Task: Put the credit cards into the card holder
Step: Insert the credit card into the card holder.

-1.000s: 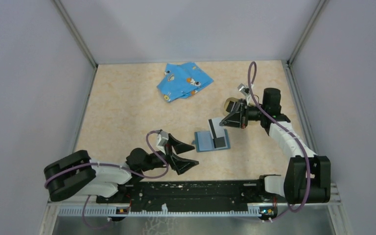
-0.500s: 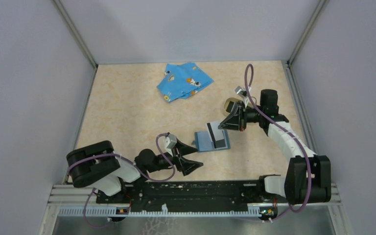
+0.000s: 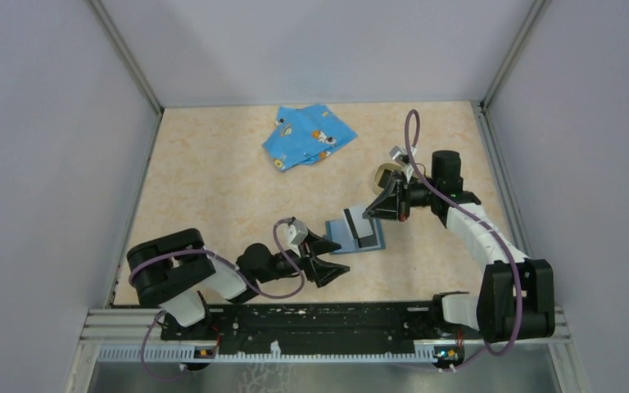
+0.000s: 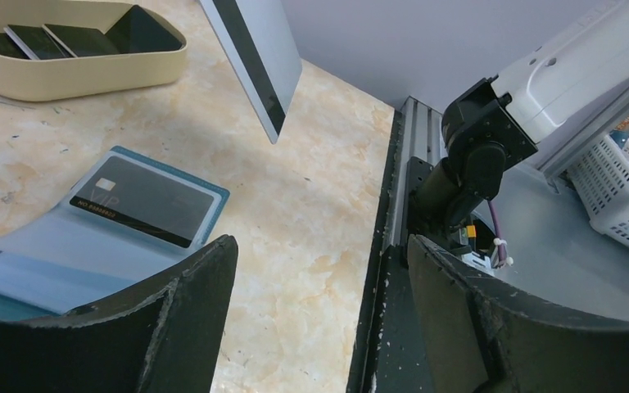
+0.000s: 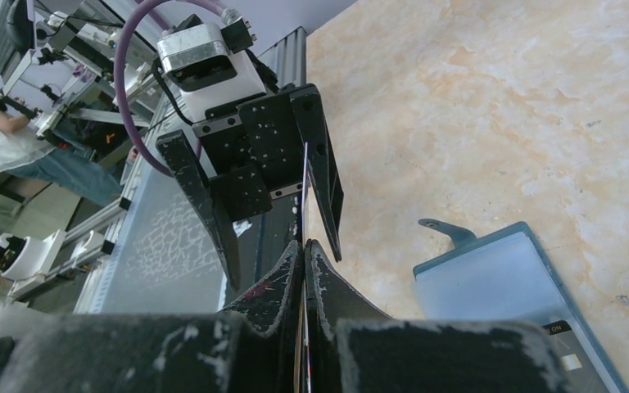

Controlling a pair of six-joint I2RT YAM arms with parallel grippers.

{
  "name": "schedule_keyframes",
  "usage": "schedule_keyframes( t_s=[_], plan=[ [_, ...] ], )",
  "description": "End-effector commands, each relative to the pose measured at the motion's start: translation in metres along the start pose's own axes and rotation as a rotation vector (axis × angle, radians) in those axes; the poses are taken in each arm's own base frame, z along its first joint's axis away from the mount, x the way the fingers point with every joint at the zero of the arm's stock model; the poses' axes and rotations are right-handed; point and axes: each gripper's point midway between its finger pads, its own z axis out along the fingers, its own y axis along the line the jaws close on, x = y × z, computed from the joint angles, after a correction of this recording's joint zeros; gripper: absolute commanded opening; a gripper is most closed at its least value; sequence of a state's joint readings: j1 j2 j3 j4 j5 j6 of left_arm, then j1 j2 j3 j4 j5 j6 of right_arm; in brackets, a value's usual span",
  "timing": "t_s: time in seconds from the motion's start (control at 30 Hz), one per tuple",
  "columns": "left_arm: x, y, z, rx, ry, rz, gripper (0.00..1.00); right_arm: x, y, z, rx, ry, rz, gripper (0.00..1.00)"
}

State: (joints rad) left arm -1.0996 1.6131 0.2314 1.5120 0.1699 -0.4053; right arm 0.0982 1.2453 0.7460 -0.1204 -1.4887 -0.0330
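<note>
Card holder (image 3: 340,237) lies open and flat on the table (image 3: 213,196) between the two arms in the overhead view, with a second card (image 3: 368,237) resting on its right half. The right gripper (image 3: 374,209) hangs high above the holder's far edge, jaws closed on a card (image 3: 357,219) held on edge and tilted. The left gripper (image 3: 336,260) sits just left of the holder, jaws spread wide, nothing between them, not touching it. A tan tray (image 3: 388,173) stands behind the right gripper; a blue cloth (image 3: 308,135) lies well apart at the far side. Left wrist view: both fingers (image 4: 188,303) stand far apart and empty, the holder beyond the left one, the held card in the air above it, spare cards (image 4: 37,39) leaning in the tray. Right wrist view: fingertips pressed together on the card's thin edge (image 5: 304,188), the holder below and to the right, clear of the fingers.
</note>
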Motion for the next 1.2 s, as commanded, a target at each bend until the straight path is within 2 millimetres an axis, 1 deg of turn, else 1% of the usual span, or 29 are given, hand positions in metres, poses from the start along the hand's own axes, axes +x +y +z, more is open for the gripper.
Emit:
schedule_keyframes(
  t_s=[0.0,0.13,0.27,0.37,0.5,0.53,0.57,0.6,0.63,0.67,0.7,0.8,0.83,0.93,1.0,1.1,1.17],
  plan=[
    [-0.062,-0.033,0.013,0.146,-0.249,0.073,0.82,-0.009,0.006,0.003,-0.031,0.003,-0.087,0.00],
    [-0.069,-0.030,0.021,0.128,-0.277,0.068,0.82,-0.006,0.007,0.007,-0.045,0.013,-0.088,0.00],
    [-0.082,-0.023,0.027,0.100,-0.319,0.038,0.77,-0.003,0.009,0.012,-0.059,0.025,-0.093,0.00],
    [-0.090,-0.025,0.032,0.128,-0.329,0.014,0.69,-0.001,0.009,0.013,-0.055,0.030,-0.098,0.00],
    [-0.096,-0.019,0.035,0.125,-0.342,-0.022,0.61,0.001,0.010,0.016,-0.060,0.037,-0.102,0.00],
    [-0.098,-0.018,0.035,0.125,-0.343,-0.027,0.57,0.002,0.010,0.016,-0.059,0.038,-0.103,0.00],
    [-0.099,-0.017,0.035,0.128,-0.346,-0.031,0.48,0.002,0.009,0.016,-0.056,0.041,-0.106,0.00],
    [-0.100,-0.018,0.035,0.134,-0.345,-0.031,0.36,0.003,0.009,0.017,-0.050,0.043,-0.114,0.00],
    [-0.099,-0.018,0.034,0.141,-0.339,-0.029,0.20,0.004,0.008,0.017,-0.048,0.046,-0.116,0.00],
    [-0.099,-0.018,0.034,0.150,-0.334,-0.026,0.06,0.004,0.008,0.018,-0.045,0.049,-0.123,0.00],
    [-0.098,-0.018,0.033,0.158,-0.326,-0.027,0.00,0.006,0.008,0.018,-0.043,0.053,-0.126,0.00],
    [-0.090,-0.016,0.023,0.167,-0.290,-0.036,0.00,0.010,0.006,0.019,-0.020,0.073,-0.155,0.00],
    [-0.087,-0.015,0.018,0.165,-0.277,-0.047,0.00,0.011,0.004,0.019,-0.006,0.082,-0.166,0.04],
    [-0.076,-0.012,0.003,0.162,-0.232,-0.065,0.00,0.016,0.001,0.019,0.029,0.115,-0.192,0.30],
    [-0.066,-0.009,-0.007,0.147,-0.188,-0.071,0.00,0.020,-0.002,0.018,0.045,0.142,-0.205,0.45],
    [-0.045,-0.010,-0.017,0.148,-0.073,-0.067,0.00,0.022,-0.005,0.015,0.071,0.193,-0.248,0.58],
    [-0.025,-0.009,-0.021,0.146,0.046,-0.053,0.00,0.026,-0.008,0.011,0.091,0.234,-0.268,0.63]
  ],
)
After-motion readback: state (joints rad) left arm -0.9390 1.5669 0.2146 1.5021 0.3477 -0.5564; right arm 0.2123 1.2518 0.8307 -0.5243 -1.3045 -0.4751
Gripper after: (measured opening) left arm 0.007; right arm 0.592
